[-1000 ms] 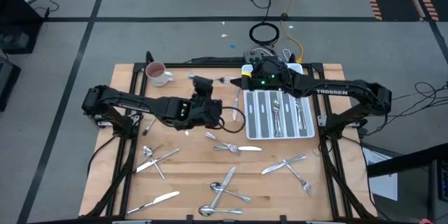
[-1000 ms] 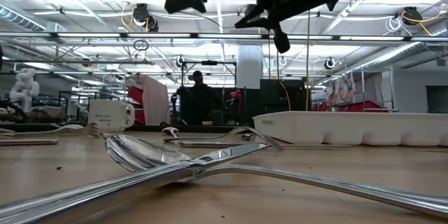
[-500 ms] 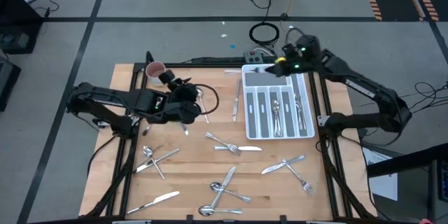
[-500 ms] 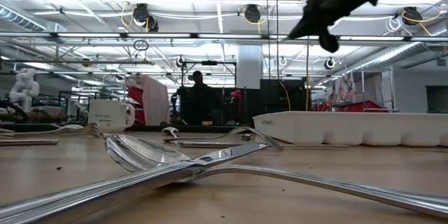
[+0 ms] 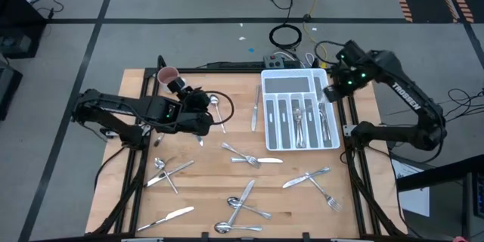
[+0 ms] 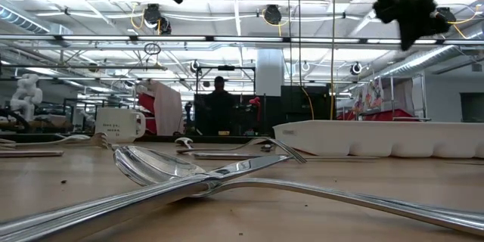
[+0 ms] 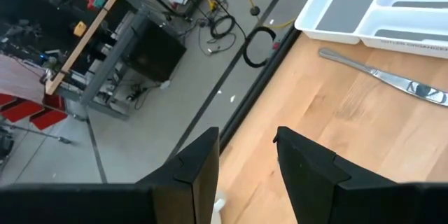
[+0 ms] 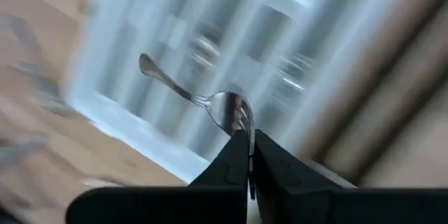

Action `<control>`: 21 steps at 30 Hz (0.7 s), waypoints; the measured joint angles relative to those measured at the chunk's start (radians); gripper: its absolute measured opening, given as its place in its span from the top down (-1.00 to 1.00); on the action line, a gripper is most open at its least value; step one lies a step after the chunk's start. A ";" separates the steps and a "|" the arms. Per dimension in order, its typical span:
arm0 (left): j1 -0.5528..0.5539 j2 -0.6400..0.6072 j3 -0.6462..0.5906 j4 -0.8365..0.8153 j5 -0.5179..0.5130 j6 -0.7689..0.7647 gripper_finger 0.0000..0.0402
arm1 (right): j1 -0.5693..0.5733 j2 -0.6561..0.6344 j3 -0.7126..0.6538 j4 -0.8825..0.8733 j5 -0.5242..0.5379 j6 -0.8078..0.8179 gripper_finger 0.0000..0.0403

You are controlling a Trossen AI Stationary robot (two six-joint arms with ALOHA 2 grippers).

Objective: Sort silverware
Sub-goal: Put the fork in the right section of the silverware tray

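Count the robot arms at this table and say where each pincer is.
2. The left pincer, open, hovers near the mug. The right pincer holds a fork by the tray's far right edge. None seem hidden.

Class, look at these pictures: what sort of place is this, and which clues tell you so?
Probably a robotics lab or workshop: a wooden table on a black frame, cables on a grey taped floor, and exposed ceiling pipes with equipment behind.

place: robotics lab | signs: ceiling pipes (image 6: 227, 39) — floor cables (image 5: 287, 36) — equipment racks (image 7: 133, 56)
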 joint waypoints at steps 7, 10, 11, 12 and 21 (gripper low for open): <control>0.000 0.001 0.000 0.000 0.000 -0.004 0.25 | 0.001 0.005 0.111 -0.048 0.127 -0.100 1.00; 0.000 0.001 0.000 0.000 0.001 -0.027 0.25 | 0.001 0.030 0.110 -0.048 0.136 -0.136 1.00; 0.000 0.001 0.000 0.000 0.007 -0.031 0.25 | 0.001 0.040 0.110 -0.048 0.142 -0.157 1.00; 0.000 0.001 0.000 -0.001 0.020 -0.034 0.25 | 0.004 0.049 0.110 -0.048 0.146 -0.182 1.00; 0.000 0.001 0.000 -0.010 0.079 -0.053 0.25 | 0.080 0.146 0.110 -0.049 0.241 -0.456 1.00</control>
